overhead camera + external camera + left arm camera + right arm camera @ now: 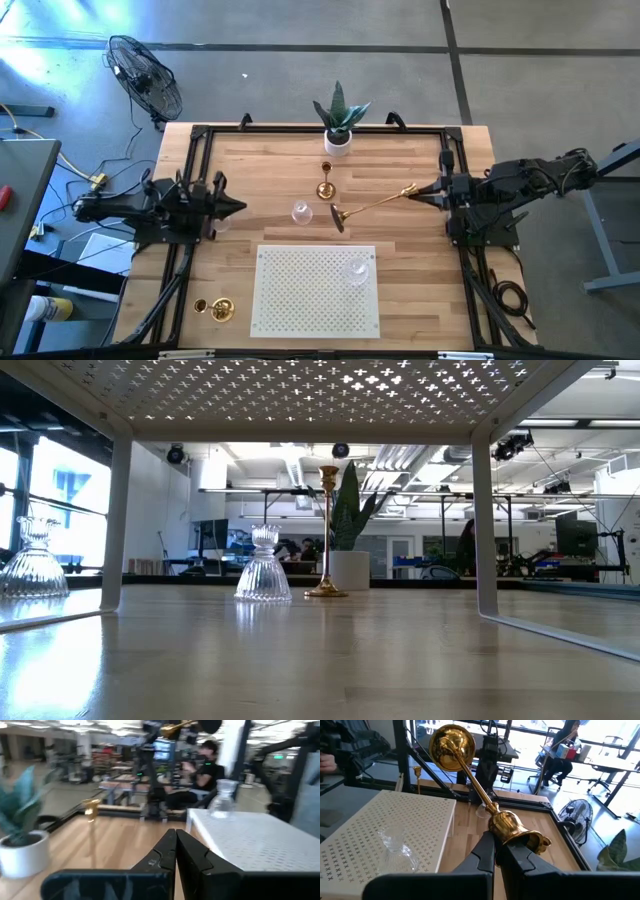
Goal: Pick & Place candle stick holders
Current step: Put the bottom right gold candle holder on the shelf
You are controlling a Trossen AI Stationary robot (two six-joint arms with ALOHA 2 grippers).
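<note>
Candlesticks first: from above, the right gripper (432, 191) is clamping a long gold holder (372, 204) by its top end, holding it over the table (430, 290), while the left gripper (238, 207) is waiting clenched and empty. One glass holder (357, 268) is sitting on the stand (290, 300); others are waiting on bare wood. Low down, a glass holder (263, 567) and gold stick (327, 532) are standing together beyond the stand. The left wrist is showing pinched fingers (176, 851). The right wrist is showing the gold holder (505, 824) gripped. Judging by this, most placing remains.

Your right gripper (496, 851) is clamping a gold candle holder (480, 795) by its cup end, base pointing away; a clear glass holder (397, 845) is upright on the white perforated stand (370, 827).
</note>
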